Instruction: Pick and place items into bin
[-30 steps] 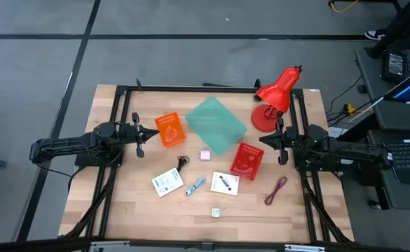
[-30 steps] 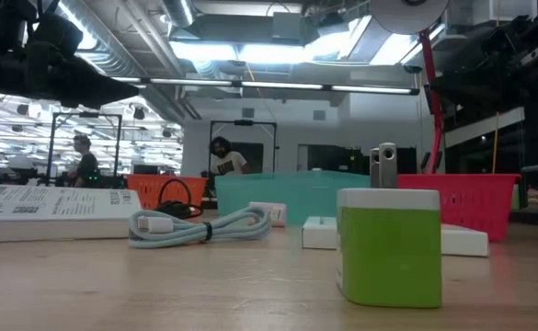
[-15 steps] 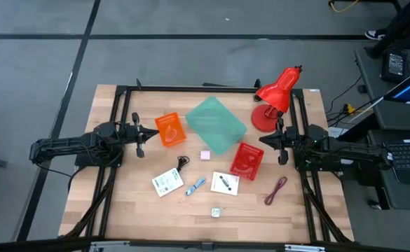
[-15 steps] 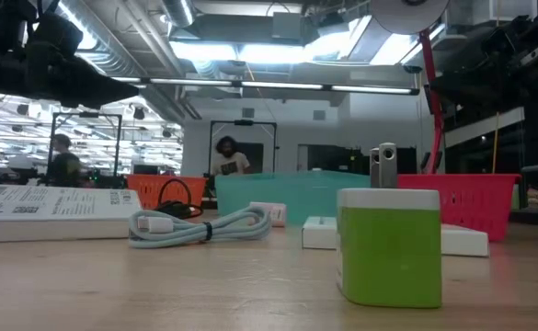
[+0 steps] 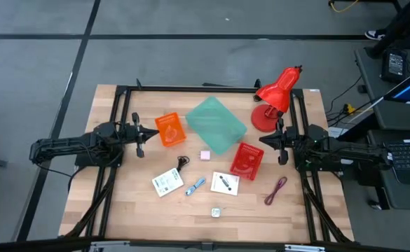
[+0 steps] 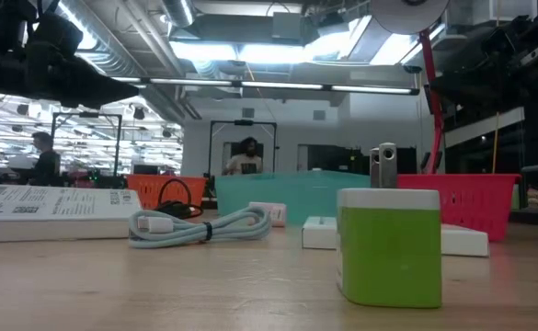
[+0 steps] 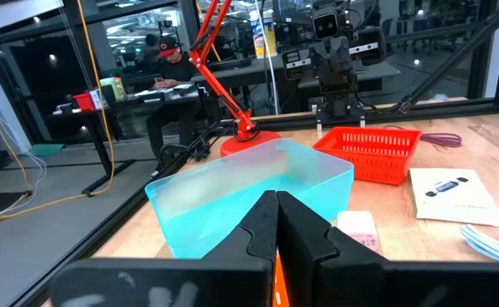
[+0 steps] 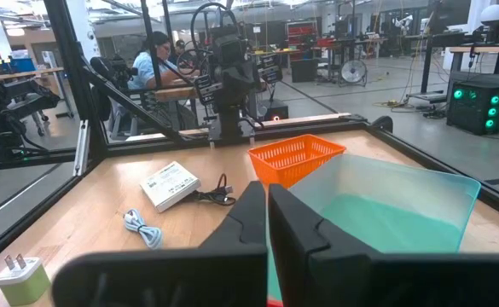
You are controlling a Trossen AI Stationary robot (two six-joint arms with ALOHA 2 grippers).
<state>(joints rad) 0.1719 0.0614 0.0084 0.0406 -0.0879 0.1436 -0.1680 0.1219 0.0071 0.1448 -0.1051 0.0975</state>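
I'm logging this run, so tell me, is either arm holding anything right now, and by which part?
Nothing is held. The left gripper and right gripper are both shut and empty, parked at the table's sides.

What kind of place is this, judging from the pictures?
Probably a robotics lab or workshop: a wooden table inside a black frame, more robot rigs and desks behind, and a person seated at one.

**Count of things on the table**

3 bins: 1 teal bin (image 5: 216,124), 1 orange basket (image 5: 169,129), 1 red basket (image 5: 247,160). 2 white printed packets (image 5: 166,182). 1 black coiled cable (image 5: 183,162), 1 maroon cable (image 5: 276,189), 1 blue-white cable (image 5: 195,186). 1 pink cube (image 5: 205,155). 1 green-and-white plug (image 5: 216,211). 1 red desk lamp (image 5: 275,98). 2 arms, each with 1 gripper.
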